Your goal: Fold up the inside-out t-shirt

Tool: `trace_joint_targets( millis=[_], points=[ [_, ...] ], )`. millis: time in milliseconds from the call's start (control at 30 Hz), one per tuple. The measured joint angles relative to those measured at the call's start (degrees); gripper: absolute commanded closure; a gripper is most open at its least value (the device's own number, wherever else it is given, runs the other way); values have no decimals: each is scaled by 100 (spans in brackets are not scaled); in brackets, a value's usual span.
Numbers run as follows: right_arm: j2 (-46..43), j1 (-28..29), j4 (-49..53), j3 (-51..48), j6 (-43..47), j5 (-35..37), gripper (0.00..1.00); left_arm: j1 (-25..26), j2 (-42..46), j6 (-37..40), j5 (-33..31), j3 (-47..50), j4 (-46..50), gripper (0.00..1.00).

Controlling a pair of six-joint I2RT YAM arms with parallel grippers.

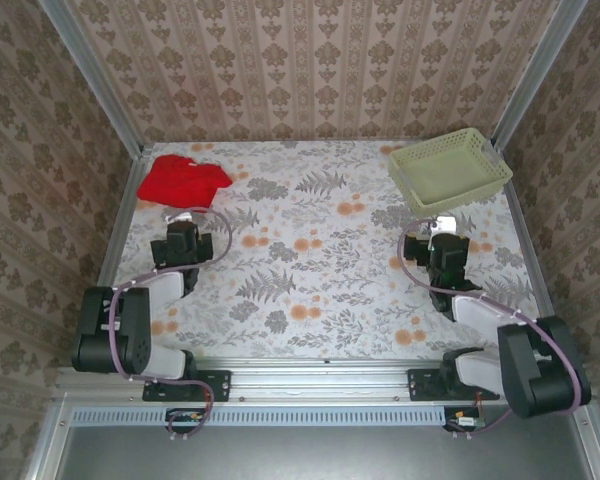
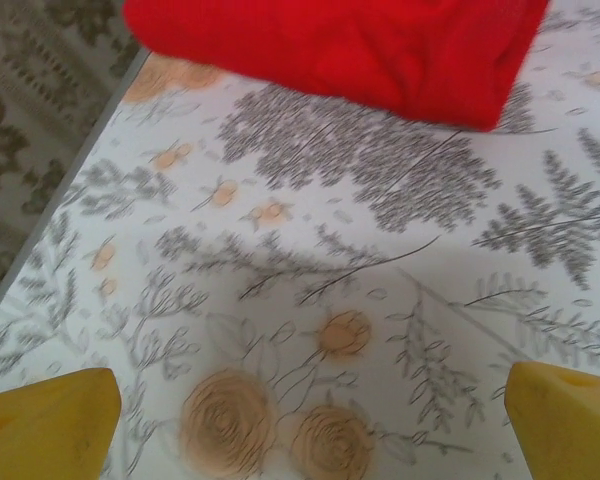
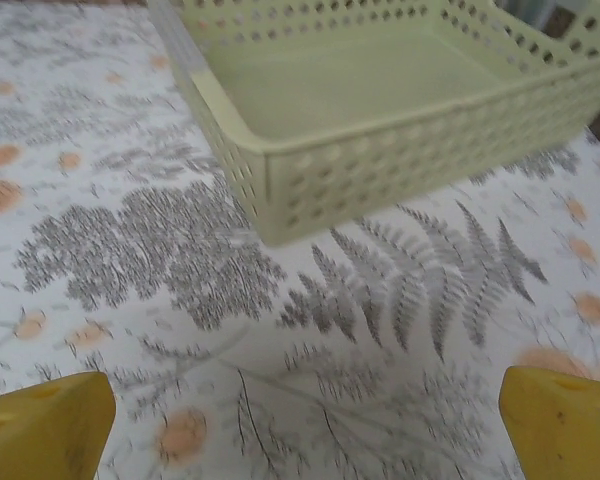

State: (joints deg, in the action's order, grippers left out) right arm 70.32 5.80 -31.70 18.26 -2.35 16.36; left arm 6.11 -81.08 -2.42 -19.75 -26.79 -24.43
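The inside-out t-shirt (image 1: 183,180) is a crumpled bright red heap at the table's far left corner. In the left wrist view the t-shirt (image 2: 340,50) fills the top, lying flat on the flowered cloth. My left gripper (image 1: 185,214) sits just short of it, open, its yellow fingertips (image 2: 45,425) wide apart with only the tablecloth between them (image 2: 305,430). My right gripper (image 1: 445,224) hangs open on the right side, close in front of the basket, with nothing between its fingertips (image 3: 300,430).
A pale green perforated basket (image 1: 465,193) stands empty at the far right; its near corner (image 3: 380,170) is just ahead of my right gripper. The flowered table (image 1: 310,270) is walled by patterned panels on three sides, with a metal rail at the near edge.
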Motion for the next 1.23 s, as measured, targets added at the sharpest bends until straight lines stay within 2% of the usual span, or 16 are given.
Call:
trace_joint_targets(
  millis=[133,300,433,567,700,833,1233],
  points=[
    [420,-389,-601,35,114,-719,0,-293,-503,264,739,385,-1696,0],
    [1012,-579,-1300,98,111,-1412,0,-424,-745,398,1246,505,-2057,0],
    [1714,-581,-1530,243,87,-1530,0,-428,-745,415,1397,492,-2275,0],
    [1759,-581,-1558,356,68,-1530,0,-426,-745,417,1375,492,-2334,0],
    [1759,-581,-1591,420,68,-1530,0,-280,-745,409,844,494,-2520,0],
    [1759,-581,-1591,420,68,-1528,0,-234,-745,400,603,494,-2577,0],
    [1759,-575,-1585,463,68,-1528,0,-234,-745,396,442,494,-2621,0]
  ],
)
